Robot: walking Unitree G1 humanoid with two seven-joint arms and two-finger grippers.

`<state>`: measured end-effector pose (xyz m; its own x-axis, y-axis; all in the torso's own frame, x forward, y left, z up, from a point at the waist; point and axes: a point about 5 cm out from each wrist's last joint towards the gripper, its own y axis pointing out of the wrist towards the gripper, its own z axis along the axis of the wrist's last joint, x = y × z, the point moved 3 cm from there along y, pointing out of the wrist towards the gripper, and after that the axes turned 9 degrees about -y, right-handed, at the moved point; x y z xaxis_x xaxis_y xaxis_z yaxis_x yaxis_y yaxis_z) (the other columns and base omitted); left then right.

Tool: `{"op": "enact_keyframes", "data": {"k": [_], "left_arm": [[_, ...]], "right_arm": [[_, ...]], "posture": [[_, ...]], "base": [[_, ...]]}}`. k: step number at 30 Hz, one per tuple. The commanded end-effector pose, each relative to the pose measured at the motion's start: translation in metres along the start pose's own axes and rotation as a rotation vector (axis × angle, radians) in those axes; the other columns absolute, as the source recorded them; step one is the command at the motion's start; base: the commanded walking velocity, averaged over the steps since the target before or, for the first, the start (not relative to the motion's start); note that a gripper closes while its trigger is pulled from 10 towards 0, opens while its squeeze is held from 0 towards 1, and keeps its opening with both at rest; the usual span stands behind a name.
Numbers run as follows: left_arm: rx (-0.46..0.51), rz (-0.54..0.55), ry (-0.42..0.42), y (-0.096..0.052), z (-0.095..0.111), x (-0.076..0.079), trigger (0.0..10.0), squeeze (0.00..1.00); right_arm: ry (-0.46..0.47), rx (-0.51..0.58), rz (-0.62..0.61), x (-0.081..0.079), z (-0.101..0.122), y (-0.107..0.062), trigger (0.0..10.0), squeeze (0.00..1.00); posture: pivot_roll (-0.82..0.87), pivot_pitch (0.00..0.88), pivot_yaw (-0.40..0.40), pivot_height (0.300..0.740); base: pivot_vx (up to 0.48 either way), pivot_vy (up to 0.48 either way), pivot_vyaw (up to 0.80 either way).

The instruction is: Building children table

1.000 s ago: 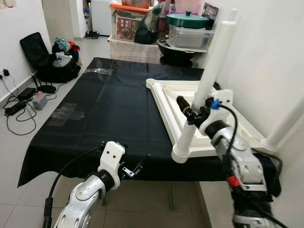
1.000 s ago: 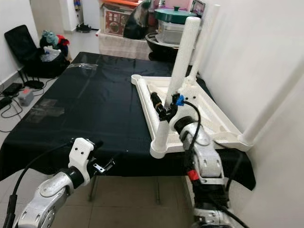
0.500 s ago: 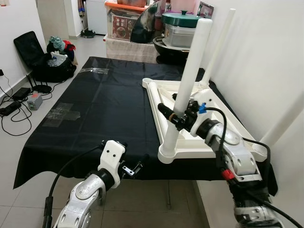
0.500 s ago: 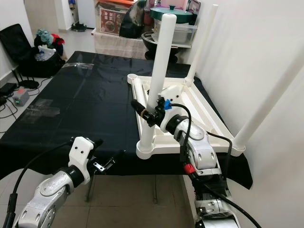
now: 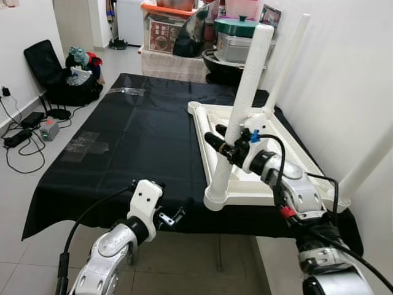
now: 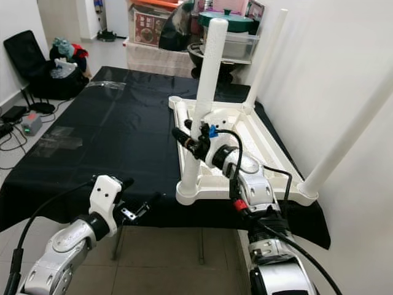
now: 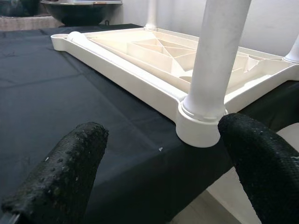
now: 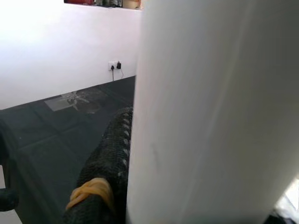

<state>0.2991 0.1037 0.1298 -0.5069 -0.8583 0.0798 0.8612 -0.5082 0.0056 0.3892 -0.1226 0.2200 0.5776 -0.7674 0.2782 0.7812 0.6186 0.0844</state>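
Left eye view: right end effector [image 5: 228, 147] clamped on the near leg [image 5: 241, 104] of the upside-down kids table

White tabletop [image 5: 277, 161] lies flipped on the black-covered bench [image 5: 135, 141], by the wall, with 3 legs up. Right fingers are closed around the near-corner leg low down. Left end effector [image 7: 159, 158] hangs spread wide at the bench's front edge, holding nothing.
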Motion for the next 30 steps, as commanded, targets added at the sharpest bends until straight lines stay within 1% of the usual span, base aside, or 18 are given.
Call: {"op": "enact_keyframes", "data": {"k": [1, 6, 10, 11, 12, 13, 14, 15, 16, 17, 18, 19, 20, 26, 27, 28, 29, 30], "left_arm": [[-0.016, 0.001, 0.002, -0.001, -0.005, 0.001, 10.0, 0.0], [-0.022, -0.007, -0.004, -0.001, -0.007, 0.003, 10.0, 0.0], [-0.023, -0.01, -0.006, -0.001, -0.007, 0.005, 10.0, 0.0], [-0.023, -0.008, -0.007, -0.001, -0.007, 0.004, 10.0, 0.0], [-0.022, -0.004, -0.008, -0.001, -0.007, 0.004, 10.0, 0.0], [-0.022, -0.004, -0.008, -0.001, -0.007, 0.004, 10.0, 0.0], [-0.02, -0.001, -0.009, -0.001, -0.007, 0.004, 10.0, 0.0], [-0.019, 0.002, -0.011, 0.0, -0.007, 0.004, 10.0, 0.0], [-0.019, 0.002, -0.011, 0.0, -0.007, 0.004, 10.0, 0.0], [-0.019, 0.003, -0.012, 0.0, -0.007, 0.004, 10.0, 0.0], [-0.02, 0.002, -0.013, 0.0, -0.008, 0.004, 10.0, 0.0], [-0.02, 0.002, -0.013, 0.0, -0.008, 0.004, 10.0, 0.0], [-0.022, 0.0, -0.014, 0.0, -0.009, 0.004, 10.0, 0.0], [-0.028, -0.011, -0.016, 0.002, -0.011, 0.006, 10.0, 0.0], [-0.028, -0.012, -0.017, 0.002, -0.011, 0.007, 10.0, 0.0], [-0.028, -0.012, -0.017, 0.002, -0.011, 0.007, 10.0, 0.0], [-0.027, -0.008, -0.014, 0.003, -0.01, 0.005, 10.0, 0.0], [-0.027, -0.008, -0.014, 0.003, -0.01, 0.005, 10.0, 0.0]], "right_arm": [[-0.047, -0.009, -0.02, 0.005, 0.001, -0.001, 0.0, 0.0], [-0.05, -0.009, -0.027, 0.006, 0.0, -0.005, 0.0, 0.0], [-0.051, -0.04, -0.099, 0.013, -0.006, -0.01, 0.0, 0.0], [-0.054, -0.079, -0.162, 0.017, -0.012, -0.011, 0.0, 0.0], [-0.054, -0.145, -0.286, 0.028, -0.02, -0.013, 0.0, 0.0], [-0.054, -0.145, -0.286, 0.028, -0.02, -0.013, 0.0, 0.0], [-0.043, -0.208, -0.424, 0.039, -0.028, -0.018, 0.0, 0.0], [0.0, -0.242, -0.581, 0.049, -0.034, -0.027, 0.0, 0.0], [0.0, -0.242, -0.581, 0.049, -0.034, -0.027, 0.0, 0.0], [0.029, -0.261, -0.693, 0.053, -0.038, -0.036, 0.0, 0.0], [0.057, -0.262, -0.756, 0.051, -0.04, -0.042, 0.0, 0.0], [0.057, -0.262, -0.756, 0.051, -0.04, -0.042, 0.0, 0.0], [0.069, -0.261, -0.796, 0.048, -0.04, -0.046, 0.0, 0.0], [0.067, -0.26, -0.881, 0.035, -0.036, -0.052, 0.0, 0.0], [0.063, -0.284, -0.933, 0.033, -0.037, -0.055, 0.0, 0.0], [0.063, -0.284, -0.933, 0.033, -0.037, -0.055, 0.0, 0.0], [0.082, -0.336, -1.042, 0.03, -0.041, -0.06, 0.0, 0.0], [0.082, -0.336, -1.042, 0.03, -0.041, -0.06, 0.0, 0.0]], "posture": [[0.14, 0.0, -0.147, 0.74], [0.12, 0.0, -0.135, 0.74], [0.11, 0.0, -0.131, 0.74], [0.1, 0.0, -0.133, 0.74], [0.09, 0.0, -0.137, 0.74], [0.09, 0.0, -0.137, 0.74], [0.09, 0.0, -0.137, 0.74], [0.08, 0.0, -0.134, 0.74], [0.08, 0.0, -0.134, 0.74], [0.06, 0.0, -0.125, 0.74], [0.04, 0.0, -0.115, 0.74], [0.04, 0.0, -0.115, 0.74], [0.03, 0.0, -0.111, 0.74], [0.0, 0.0, -0.084, 0.74], [0.01, 0.0, -0.088, 0.74], [0.01, 0.0, -0.088, 0.74], [0.02, 0.0, -0.092, 0.74], [0.02, 0.0, -0.092, 0.74]], "base": [[0.0, 0.0, 0.0], [0.0, 0.0, 0.0], [0.0, 0.0, 0.0], [0.0, 0.0, 0.0], [0.0, 0.0, 0.0], [0.0, 0.0, 0.0], [0.0, 0.0, 0.0], [0.0, 0.0, 0.0], [0.0, 0.0, 0.0], [0.0, 0.0, 0.0], [0.0, 0.0, 0.0], [0.0, 0.0, 0.0], [0.0, 0.0, 0.0], [0.0, 0.0, 0.0], [0.0, 0.0, 0.0], [0.0, 0.0, 0.0], [0.0, 0.0, 0.0], [0.0, 0.0, 0.0]]}}
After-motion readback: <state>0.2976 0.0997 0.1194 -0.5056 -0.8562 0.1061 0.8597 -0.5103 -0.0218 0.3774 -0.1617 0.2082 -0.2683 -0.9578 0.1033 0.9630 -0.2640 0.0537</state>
